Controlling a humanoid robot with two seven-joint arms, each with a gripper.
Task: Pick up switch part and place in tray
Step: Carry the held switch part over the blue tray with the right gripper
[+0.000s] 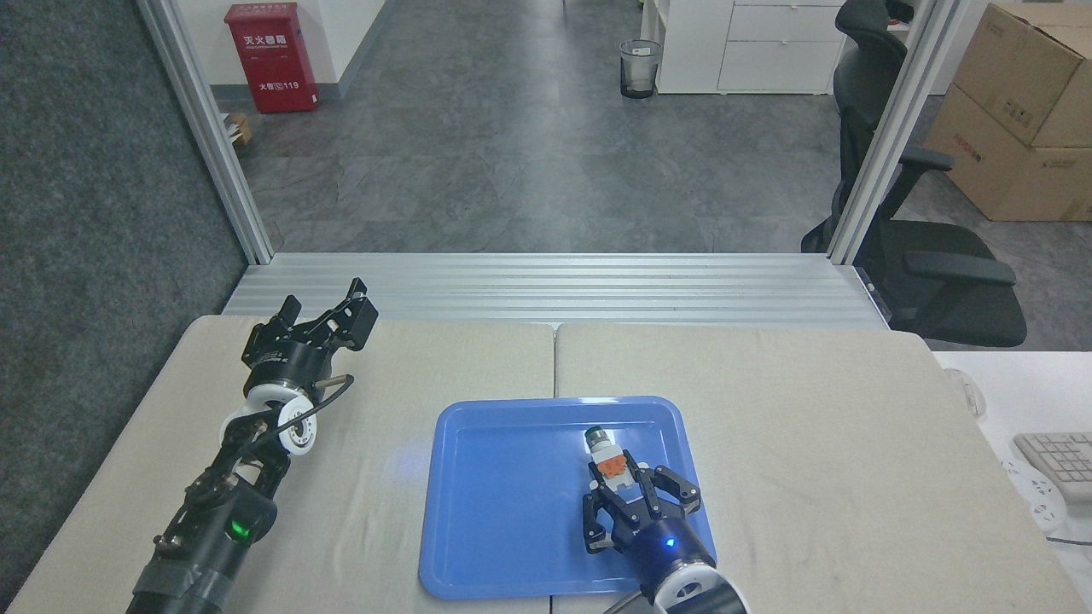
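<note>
The blue tray (478,529) lies in the middle of the table near the front edge. My right gripper (625,486) is over the tray's right half, shut on the switch part (607,458). The part's white-grey body with its orange middle pokes out past the fingers, and its dark silver-ringed end points away from me. I cannot tell whether the part touches the tray floor. My left gripper (328,311) rests at the far left of the table, open and holding nothing.
The table is two beige pads with a seam (554,358) down the middle. A white desk with a keyboard (1058,460) adjoins on the right. A black office chair (930,256) stands beyond the table's right corner, and an aluminium rail (554,281) runs along the far edge.
</note>
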